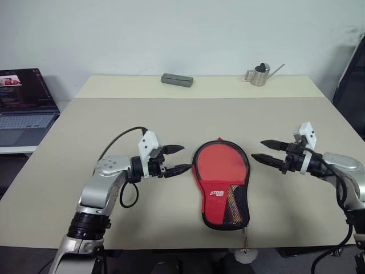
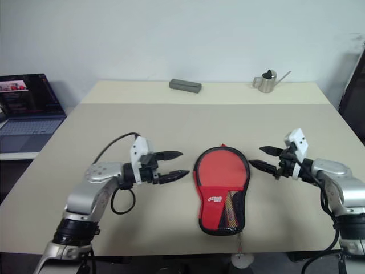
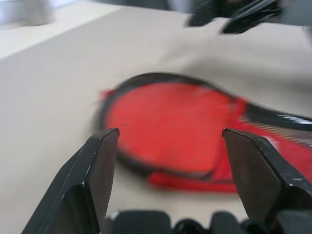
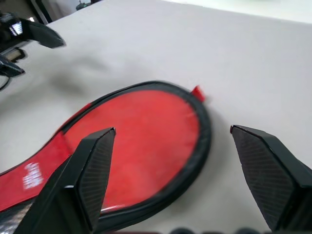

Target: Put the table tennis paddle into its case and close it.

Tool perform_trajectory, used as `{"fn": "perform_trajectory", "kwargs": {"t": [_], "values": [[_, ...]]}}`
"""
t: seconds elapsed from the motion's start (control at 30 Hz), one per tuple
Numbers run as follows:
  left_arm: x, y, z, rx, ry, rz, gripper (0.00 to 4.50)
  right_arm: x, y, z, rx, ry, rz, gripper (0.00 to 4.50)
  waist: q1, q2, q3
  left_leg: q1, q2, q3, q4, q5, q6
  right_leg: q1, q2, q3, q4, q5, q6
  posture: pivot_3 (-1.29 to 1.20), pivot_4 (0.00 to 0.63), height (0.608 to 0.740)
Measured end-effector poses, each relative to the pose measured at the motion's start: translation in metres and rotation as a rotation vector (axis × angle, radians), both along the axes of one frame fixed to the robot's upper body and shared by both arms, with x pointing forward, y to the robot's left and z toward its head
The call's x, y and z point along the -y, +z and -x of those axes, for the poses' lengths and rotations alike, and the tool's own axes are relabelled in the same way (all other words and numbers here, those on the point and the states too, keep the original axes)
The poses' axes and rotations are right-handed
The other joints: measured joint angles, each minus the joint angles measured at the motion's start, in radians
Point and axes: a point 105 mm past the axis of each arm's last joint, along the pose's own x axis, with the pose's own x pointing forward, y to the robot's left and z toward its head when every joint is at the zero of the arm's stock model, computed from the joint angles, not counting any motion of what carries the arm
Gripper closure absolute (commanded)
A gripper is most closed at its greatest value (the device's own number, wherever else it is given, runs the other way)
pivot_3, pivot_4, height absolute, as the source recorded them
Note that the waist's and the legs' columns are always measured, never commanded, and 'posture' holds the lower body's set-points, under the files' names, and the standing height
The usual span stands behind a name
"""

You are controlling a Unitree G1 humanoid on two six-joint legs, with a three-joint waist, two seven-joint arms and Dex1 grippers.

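The case (image 1: 221, 182) lies flat on the table (image 1: 114, 120) near its front edge. Its red side faces up, with the round end away from me and a white logo and black mesh at the narrow end. Tan and dark stripes show through the mesh (image 1: 232, 202). I cannot make out the paddle as a separate thing. A white pom-pom (image 1: 246, 254) hangs over the table's front edge. My left gripper (image 1: 187, 157) is open and empty just left of the case's round end. My right gripper (image 1: 258, 149) is open and empty just right of it. Both point inward at the case.
A grey box (image 1: 177, 80) and a small metal watering can (image 1: 261, 75) stand at the table's far edge. An open laptop (image 1: 25, 108) sits on a lower surface to the left. A dark object (image 1: 353, 85) stands beyond the right edge.
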Motion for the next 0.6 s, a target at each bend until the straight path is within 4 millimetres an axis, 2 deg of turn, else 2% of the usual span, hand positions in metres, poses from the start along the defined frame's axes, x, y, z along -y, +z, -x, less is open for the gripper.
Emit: {"fn": "perform_trajectory", "kwargs": {"t": [0.13,0.3,0.43,0.6], "values": [[-0.011,0.005,-0.004,0.034,0.114,0.008,0.8,0.011,0.0,-0.015,0.0,-0.009,0.014,0.38,0.001,0.0,0.0,-0.001,-0.001,0.001,0.0,0.0,0.0,0.0,-0.001,0.0,0.0,0.0,0.0,0.0,0.15,0.74],[-0.02,0.012,-0.014,0.097,0.241,-0.009,0.8,0.038,-0.001,-0.035,0.0,-0.091,0.04,0.38,-0.002,0.0,0.0,-0.001,0.0,0.001,-0.001,0.0,-0.001,-0.001,-0.001,0.001,0.0,0.0,0.0,0.0,0.15,0.74],[-0.039,0.017,-0.018,0.14,0.343,-0.005,0.8,0.05,-0.01,-0.039,-0.018,-0.136,0.069,0.38,-0.01,0.001,0.0,-0.002,0.0,0.003,-0.001,0.001,-0.003,-0.002,-0.001,0.002,0.0,0.0,0.0,0.0,0.15,0.74],[-0.045,0.009,-0.024,0.146,0.418,0.007,0.8,0.056,-0.006,-0.044,-0.011,-0.144,0.096,0.38,-0.011,0.001,0.001,-0.001,-0.001,0.003,-0.001,0.001,-0.002,-0.002,-0.001,0.002,0.0,0.0,0.0,0.0,0.15,0.74]]}}
